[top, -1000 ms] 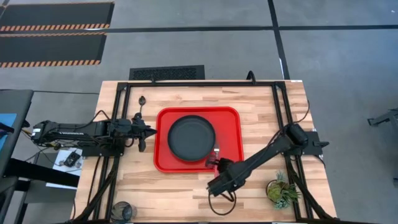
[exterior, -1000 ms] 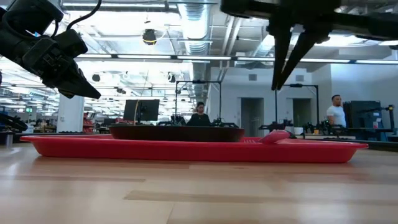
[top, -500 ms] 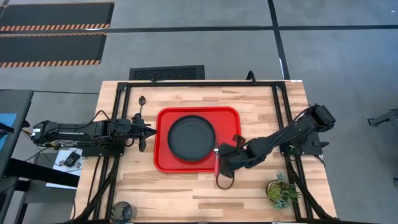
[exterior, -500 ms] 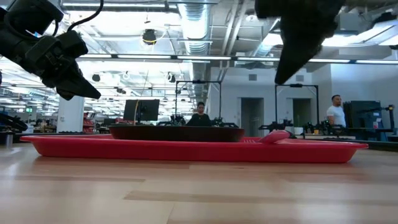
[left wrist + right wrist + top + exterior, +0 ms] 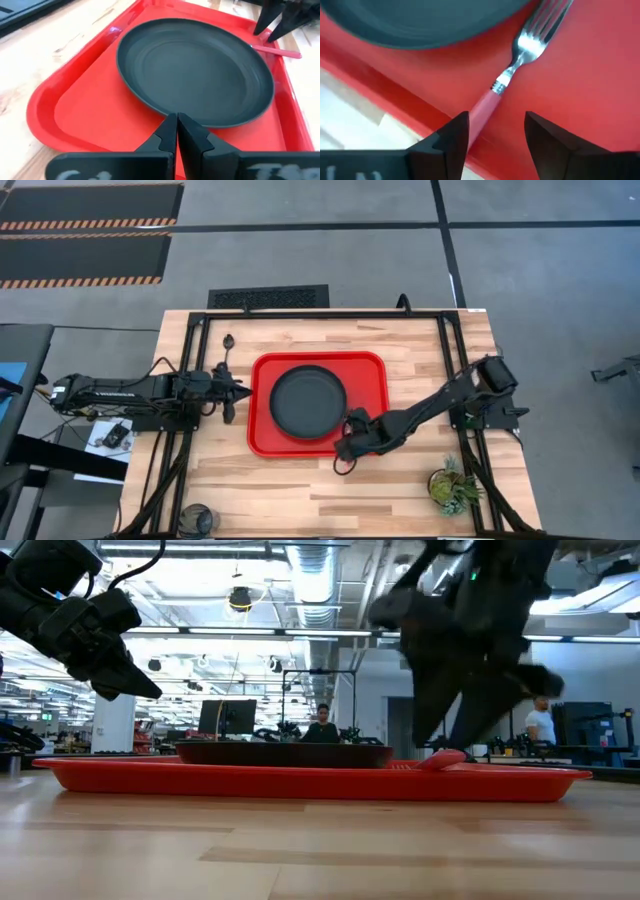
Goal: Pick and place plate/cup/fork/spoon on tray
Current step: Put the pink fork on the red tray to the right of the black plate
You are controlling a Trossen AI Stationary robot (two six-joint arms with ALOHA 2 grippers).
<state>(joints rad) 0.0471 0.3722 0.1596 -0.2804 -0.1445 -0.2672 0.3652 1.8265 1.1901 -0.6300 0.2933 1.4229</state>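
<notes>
Your right gripper [image 5: 492, 135] hangs over the tray's [image 5: 370, 370] near edge, jaws spread wide astride the fork's [image 5: 520, 60] red handle without gripping it. The fork lies on the tray beside the plate [image 5: 307, 402]. Your left gripper [image 5: 176, 131] waits, jaws closed, beside the tray.

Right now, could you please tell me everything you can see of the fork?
The fork is slim, with shiny silver metal tines and neck joined by a collar to a long red handle that looks like plastic. It lies on the red tray, tines near the dark plate's rim, handle running out over the tray's raised edge towards the wooden table. The right gripper is open, its fingers either side of the handle without gripping it. From the low view, the handle end pokes above the rim.
</notes>
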